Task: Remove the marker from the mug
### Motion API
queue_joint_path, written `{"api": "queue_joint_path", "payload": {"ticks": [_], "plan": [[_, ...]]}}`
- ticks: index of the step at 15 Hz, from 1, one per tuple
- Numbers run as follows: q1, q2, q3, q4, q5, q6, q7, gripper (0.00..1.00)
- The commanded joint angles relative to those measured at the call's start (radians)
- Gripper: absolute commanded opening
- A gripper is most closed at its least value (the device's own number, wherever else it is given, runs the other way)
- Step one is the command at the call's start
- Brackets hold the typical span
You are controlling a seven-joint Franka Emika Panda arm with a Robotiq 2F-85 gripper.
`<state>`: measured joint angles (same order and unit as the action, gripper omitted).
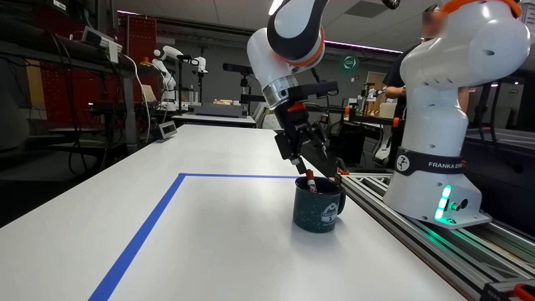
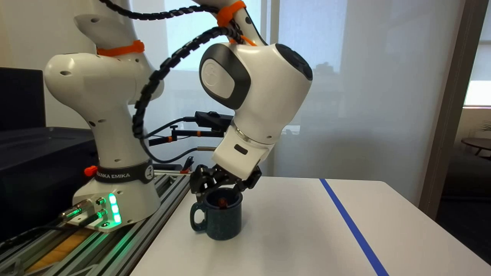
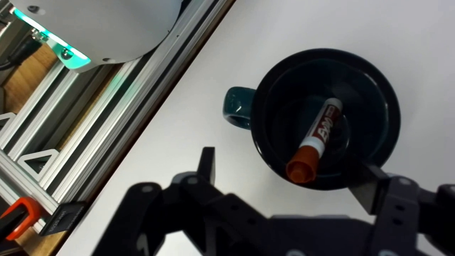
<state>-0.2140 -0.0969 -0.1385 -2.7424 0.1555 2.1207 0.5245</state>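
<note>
Mug (image 1: 311, 215), dark teal with pale speckles and a white print, is standing upright on the white counter (image 1: 234, 255), close to the metal rails (image 3: 131, 106); its handle (image 3: 239, 103) is pointing toward them. Marker (image 3: 320, 128) is resting inside the mug at a tilt: orange-brown cap (image 3: 302, 165) uppermost, leaning at the rim, pale end lying lower down in the mug. In an exterior view the cap is poking up above the rim. Hand (image 3: 286, 174) is hanging slanted just over the mug, its fingers (image 3: 368, 190) standing wide apart, with the cap showing between them in the wrist view. There, one finger is overlapping the rim and its opposite is showing outside the mug on the handle side; contact with mug or marker: cannot tell. Arm (image 2: 264, 96) is bending down over the mug in both exterior views. Blue tape (image 1: 143, 234) is forming a corner on the counter. Arm base (image 1: 426, 196) is standing on the rails, its light strip (image 1: 442, 202) glowing green. Behind it, a person (image 1: 395, 94) in a dark top is standing, face blurred.
</note>
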Motion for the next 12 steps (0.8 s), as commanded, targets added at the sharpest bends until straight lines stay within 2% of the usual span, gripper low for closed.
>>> {"api": "queue_joint_path", "payload": {"ticks": [1, 2, 5, 6, 8, 9, 10, 11, 12], "plan": [[0.005, 0.01, -0.011, 0.002, 0.014, 0.02, -0.023, 0.82], [0.005, 0.011, -0.011, 0.002, 0.015, 0.023, -0.024, 0.86], [0.007, 0.015, -0.012, 0.002, 0.019, 0.027, -0.031, 0.79], [0.007, 0.015, -0.012, 0.002, 0.02, 0.026, -0.032, 0.71], [0.008, 0.014, -0.012, 0.002, 0.022, 0.026, -0.039, 0.71], [0.008, 0.014, -0.011, 0.002, 0.023, 0.027, -0.039, 0.61], [0.009, 0.013, -0.011, 0.002, 0.022, 0.027, -0.041, 0.65], [0.01, 0.01, -0.01, -0.001, 0.022, 0.028, -0.045, 0.63], [0.01, 0.008, -0.01, -0.002, 0.023, 0.028, -0.048, 0.56]]}}
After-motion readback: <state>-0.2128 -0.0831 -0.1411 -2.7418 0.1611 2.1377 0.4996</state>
